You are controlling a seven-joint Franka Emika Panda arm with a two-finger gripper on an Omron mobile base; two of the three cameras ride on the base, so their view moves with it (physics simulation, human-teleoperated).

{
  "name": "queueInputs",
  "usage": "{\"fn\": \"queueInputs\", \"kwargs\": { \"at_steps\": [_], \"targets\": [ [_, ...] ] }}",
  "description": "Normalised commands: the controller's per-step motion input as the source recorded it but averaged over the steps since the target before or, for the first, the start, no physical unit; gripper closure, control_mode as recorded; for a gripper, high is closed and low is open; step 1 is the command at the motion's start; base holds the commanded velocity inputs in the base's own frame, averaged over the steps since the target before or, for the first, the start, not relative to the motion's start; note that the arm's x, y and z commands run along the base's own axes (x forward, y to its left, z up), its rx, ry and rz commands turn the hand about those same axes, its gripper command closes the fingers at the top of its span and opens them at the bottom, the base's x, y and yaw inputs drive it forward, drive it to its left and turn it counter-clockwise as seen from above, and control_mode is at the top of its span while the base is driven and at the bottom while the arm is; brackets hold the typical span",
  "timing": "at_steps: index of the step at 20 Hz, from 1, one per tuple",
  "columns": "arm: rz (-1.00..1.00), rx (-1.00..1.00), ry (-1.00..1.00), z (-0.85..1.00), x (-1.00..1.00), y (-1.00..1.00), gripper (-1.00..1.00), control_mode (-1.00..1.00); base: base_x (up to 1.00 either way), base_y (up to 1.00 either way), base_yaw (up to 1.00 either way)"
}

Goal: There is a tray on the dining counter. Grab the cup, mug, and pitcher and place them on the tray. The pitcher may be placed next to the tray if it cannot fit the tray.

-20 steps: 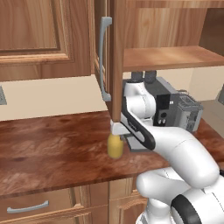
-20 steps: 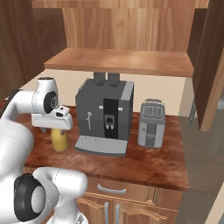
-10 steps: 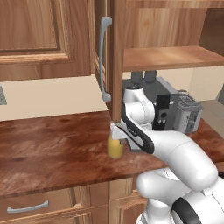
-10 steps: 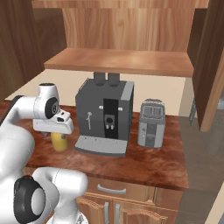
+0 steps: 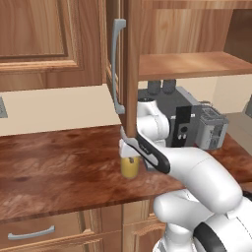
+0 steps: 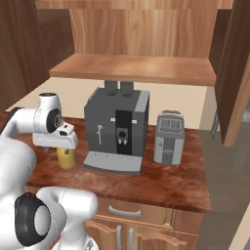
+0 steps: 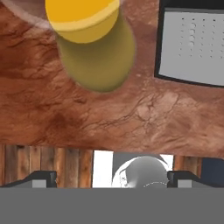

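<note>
Just in front of the pitcher [image 5: 129, 167], on my side, hangs the claw [image 5: 129, 153], jaws wide apart, gripping nothing

Reddish wood-grain counter [image 5: 54, 167] under brown wall cabinets [image 5: 39, 39], open shelf [image 6: 132, 68]; cream backsplash [image 5: 54, 108]; grey coffee machine [image 6: 117, 129], probably toaster [image 6: 168, 136] beside; drawers [image 5: 34, 234] below.
</note>
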Motion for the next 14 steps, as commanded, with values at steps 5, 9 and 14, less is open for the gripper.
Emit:
{"fn": "queueInputs", "kwargs": {
  "at_steps": [5, 9, 14],
  "targets": [
    [0.01, 0.0, -0.05, 0.0, 0.23, 0.04, -1.0, -1.0, 0.0, 0.0, 0.0],
    [0.0, 0.0, -0.08, 0.0, 0.13, 0.0, -1.0, -1.0, 0.0, 0.0, 0.0],
    [0.0, 0.0, -0.07, 0.0, 0.09, 0.0, -1.0, -1.0, 0.0, 0.0, 0.0]
  ]
}}
